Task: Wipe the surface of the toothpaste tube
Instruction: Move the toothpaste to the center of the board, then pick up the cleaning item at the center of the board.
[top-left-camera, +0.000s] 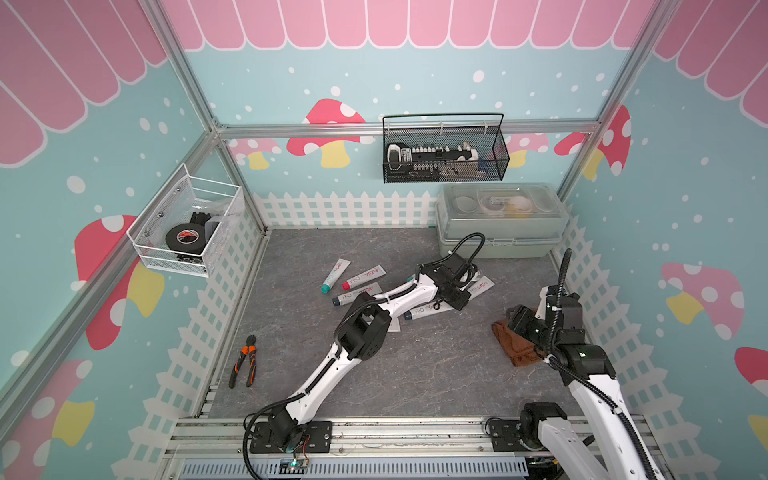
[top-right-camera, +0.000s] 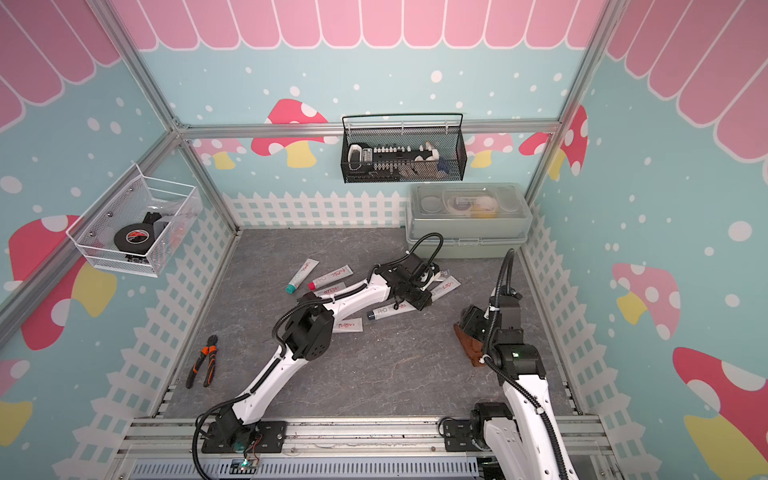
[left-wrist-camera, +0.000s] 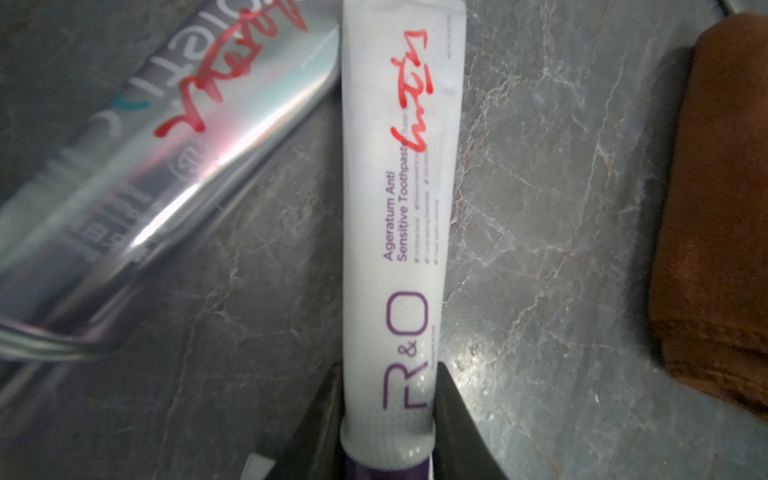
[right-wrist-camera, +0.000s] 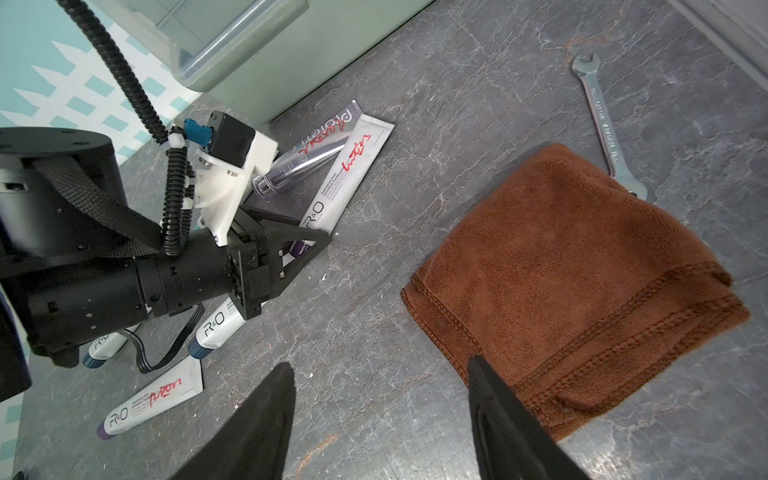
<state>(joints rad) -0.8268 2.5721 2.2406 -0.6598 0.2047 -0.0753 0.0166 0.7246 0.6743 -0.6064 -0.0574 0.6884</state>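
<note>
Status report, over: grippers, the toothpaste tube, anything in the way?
Left gripper shut on white R&O toothpaste tube. Right gripper open above brown cloth, nothing held. Silver tube close alongside.

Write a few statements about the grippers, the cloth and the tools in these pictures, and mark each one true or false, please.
1. The left gripper is shut on a white toothpaste tube. True.
2. The right gripper holds the brown cloth. False: its jaws stand open, and the cloth lies ungripped on the table.
3. A wrench lies on the table next to the cloth. True.
4. The pliers lie inside the white wire basket. False: they lie on the table; the basket holds a tape roll.
</note>
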